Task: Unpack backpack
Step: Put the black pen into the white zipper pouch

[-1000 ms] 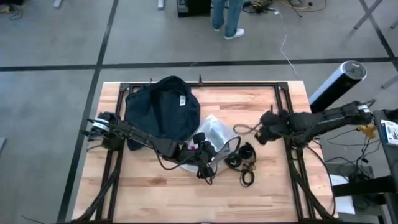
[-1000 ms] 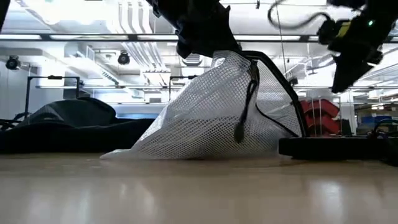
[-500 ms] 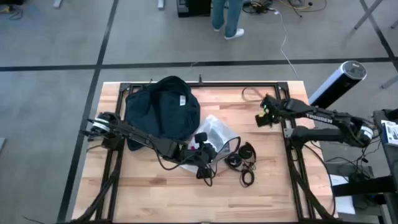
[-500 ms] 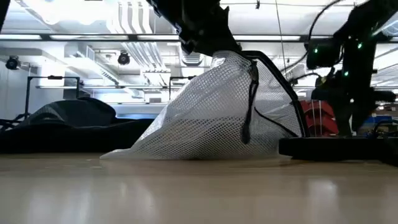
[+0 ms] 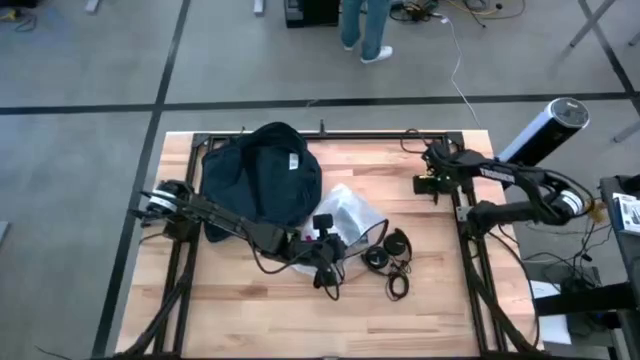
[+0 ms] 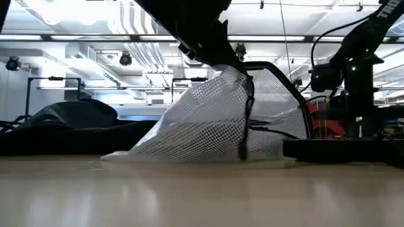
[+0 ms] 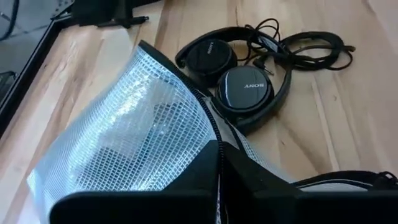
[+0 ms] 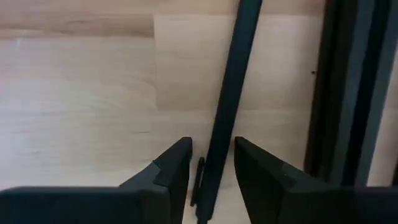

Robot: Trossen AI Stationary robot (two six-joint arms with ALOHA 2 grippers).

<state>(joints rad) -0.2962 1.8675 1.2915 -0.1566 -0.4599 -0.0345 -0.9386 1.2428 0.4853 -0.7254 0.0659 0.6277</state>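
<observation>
Left claw [image 7: 219, 177] pinches crinkly silver mesh pouch [image 7: 134, 140] beside glossy headphones [image 7: 239, 78].

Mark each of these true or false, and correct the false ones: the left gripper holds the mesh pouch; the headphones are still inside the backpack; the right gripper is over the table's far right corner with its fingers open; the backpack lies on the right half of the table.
1. The left gripper holds the mesh pouch. True: its fingers are shut on the pouch's edge.
2. The headphones are inside the backpack. False: they lie on the table, beside the pouch.
3. The right gripper is near the table's far right corner, fingers open. True.
4. The backpack lies on the right half of the table. False: it lies on the far left part.
</observation>
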